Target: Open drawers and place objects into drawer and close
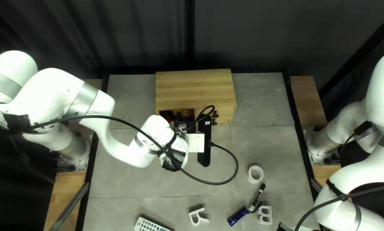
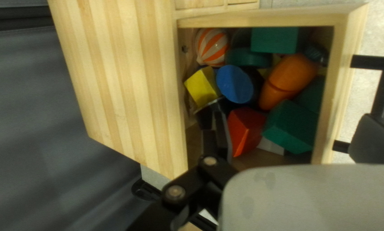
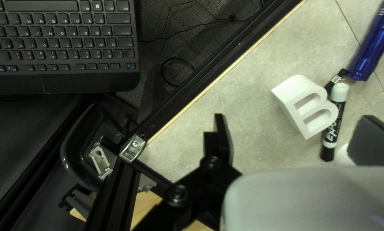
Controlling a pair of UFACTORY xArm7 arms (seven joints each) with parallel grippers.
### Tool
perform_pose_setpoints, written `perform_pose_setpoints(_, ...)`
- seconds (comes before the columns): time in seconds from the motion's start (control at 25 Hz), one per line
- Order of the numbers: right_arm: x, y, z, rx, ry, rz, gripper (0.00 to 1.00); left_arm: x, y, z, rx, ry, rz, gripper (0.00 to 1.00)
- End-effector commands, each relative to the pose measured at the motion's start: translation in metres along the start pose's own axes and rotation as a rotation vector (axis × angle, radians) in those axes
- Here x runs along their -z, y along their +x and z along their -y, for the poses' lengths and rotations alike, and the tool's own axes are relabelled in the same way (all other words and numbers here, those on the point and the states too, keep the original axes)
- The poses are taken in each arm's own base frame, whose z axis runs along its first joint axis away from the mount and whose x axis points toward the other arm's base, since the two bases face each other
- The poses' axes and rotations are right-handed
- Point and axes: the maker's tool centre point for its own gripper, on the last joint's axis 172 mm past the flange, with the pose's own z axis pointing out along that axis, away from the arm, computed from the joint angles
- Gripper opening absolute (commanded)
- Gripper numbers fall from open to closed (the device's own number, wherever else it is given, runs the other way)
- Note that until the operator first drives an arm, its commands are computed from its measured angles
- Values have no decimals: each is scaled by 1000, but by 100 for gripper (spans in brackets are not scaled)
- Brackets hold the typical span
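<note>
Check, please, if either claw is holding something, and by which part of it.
Nothing is held. The left claw is open over the drawer, pinching nothing in it; the right claw is open above the table.

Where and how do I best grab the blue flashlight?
Probably mid-barrel on the blue flashlight, from straight above, jaws across its length: it is a long cylinder lying flat, and the marker and strap crowd only one end.
</note>
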Motion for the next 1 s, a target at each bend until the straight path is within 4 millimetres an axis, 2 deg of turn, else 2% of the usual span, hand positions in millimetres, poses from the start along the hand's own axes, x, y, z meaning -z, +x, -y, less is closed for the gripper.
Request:
perform_pose_setpoints(0.04, 0, 0, 0, 0, 0, 0, 100, -1, 0, 1, 0, 6, 2, 100)
perform_pose_setpoints(1.0, 0, 0, 0, 0, 0, 0, 100, -4, -3, 13, -2, 26, 15, 100)
